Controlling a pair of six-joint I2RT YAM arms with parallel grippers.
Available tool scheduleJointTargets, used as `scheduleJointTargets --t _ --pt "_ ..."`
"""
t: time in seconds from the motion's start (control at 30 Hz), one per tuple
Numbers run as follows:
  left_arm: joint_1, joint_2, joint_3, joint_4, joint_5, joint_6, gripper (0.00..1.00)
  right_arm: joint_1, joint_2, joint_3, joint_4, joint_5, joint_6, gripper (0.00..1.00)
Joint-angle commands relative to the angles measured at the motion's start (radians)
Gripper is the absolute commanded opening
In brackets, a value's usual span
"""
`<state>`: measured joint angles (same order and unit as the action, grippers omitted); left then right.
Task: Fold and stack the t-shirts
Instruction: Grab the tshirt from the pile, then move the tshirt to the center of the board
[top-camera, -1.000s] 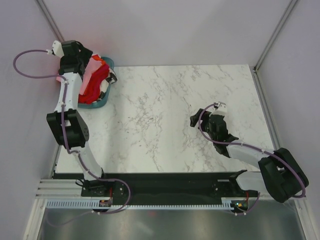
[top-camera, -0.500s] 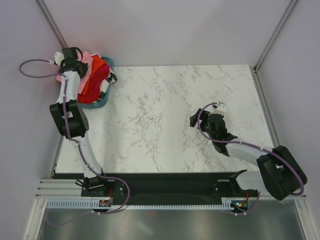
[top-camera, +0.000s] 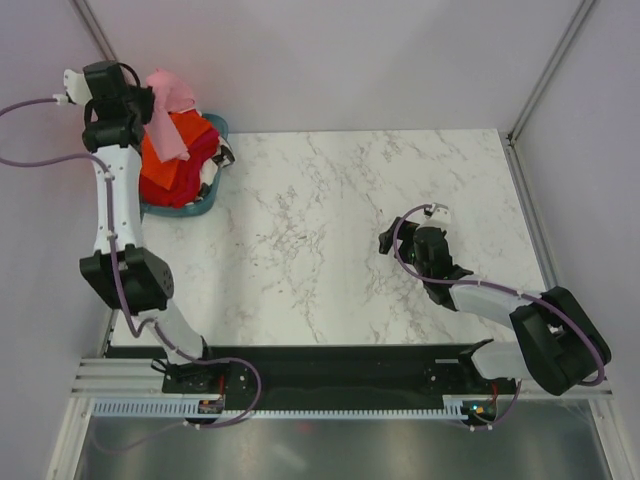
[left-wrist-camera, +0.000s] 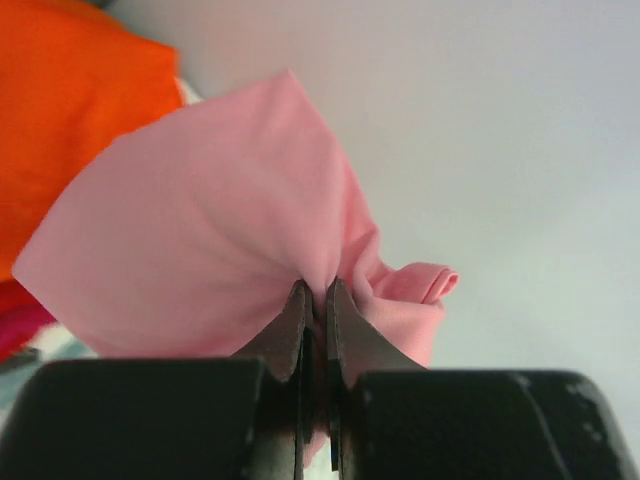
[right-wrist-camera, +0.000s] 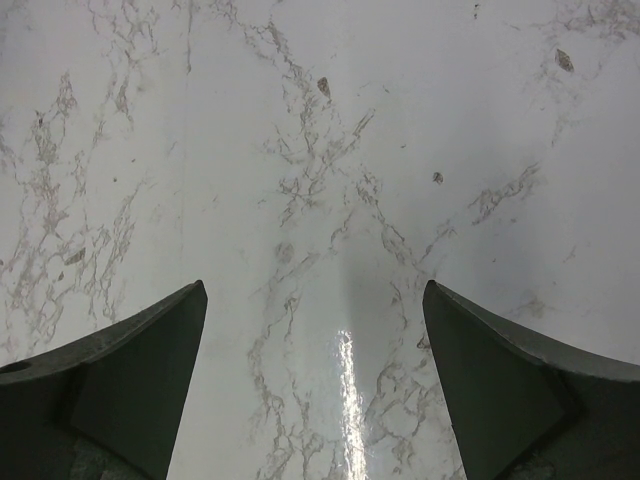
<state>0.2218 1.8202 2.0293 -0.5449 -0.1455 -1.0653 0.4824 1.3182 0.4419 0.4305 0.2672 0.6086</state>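
**Holding pink shirt above basket: left arm; right arm idle**

Item 1. Left gripper (left-wrist-camera: 315, 290): clenched on a fold of the pink shirt (left-wrist-camera: 215, 225). The two fingers (left-wrist-camera: 296, 320) pinch the cloth between their tips with almost no gap. The cloth fans out ahead of the fingers and to their left, with a small rolled edge to their right. From above, the shirt hangs from the gripper in a narrow drape, its lower end reaching down to the pile beneath.

Item 2. Orange shirt (top-camera: 163, 165): beneath the left gripper, bunched on top of the pile in the basket (top-camera: 216, 127). In the wrist view it lies to the upper left of the fingers, behind the pink cloth.

Item 3. Red shirt (top-camera: 196, 137): in the same pile, beside the orange one, on the side away from the gripper.

Item 4. Magenta cloth (left-wrist-camera: 18, 330): a thin strip low to the left of the fingers; its extent cannot be told.

Item 5. Right gripper (right-wrist-camera: 315, 290): released, fingers spread wide, nothing between them, poised over bare table (right-wrist-camera: 300, 140), well apart from the basket.
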Motion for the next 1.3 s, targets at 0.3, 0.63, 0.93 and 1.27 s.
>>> scheduleJointTargets --t 0.3,0.63,0.93,1.27 --pt "-0.707 -0.426 -0.318 0.456 0.032 -0.156 0.03 0.005 -0.111 -0.044 0.014 0.127 0.022 0.98" --pt "-0.728 -0.653 -0.897 0.465 -0.298 -0.159 0.67 0.005 -0.27 -0.077 -0.079 0.311 0.045 0.98" --pt "-0.731 -0.648 -1.233 0.359 -0.302 -0.021 1.0 0.005 -0.225 -0.097 0.08 0.077 -0.041 0.94" --pt "-0.812 -0.533 -1.094 0.315 -0.26 0.409 1.0 0.01 0.042 0.023 0.135 -0.241 -0.072 0.68"
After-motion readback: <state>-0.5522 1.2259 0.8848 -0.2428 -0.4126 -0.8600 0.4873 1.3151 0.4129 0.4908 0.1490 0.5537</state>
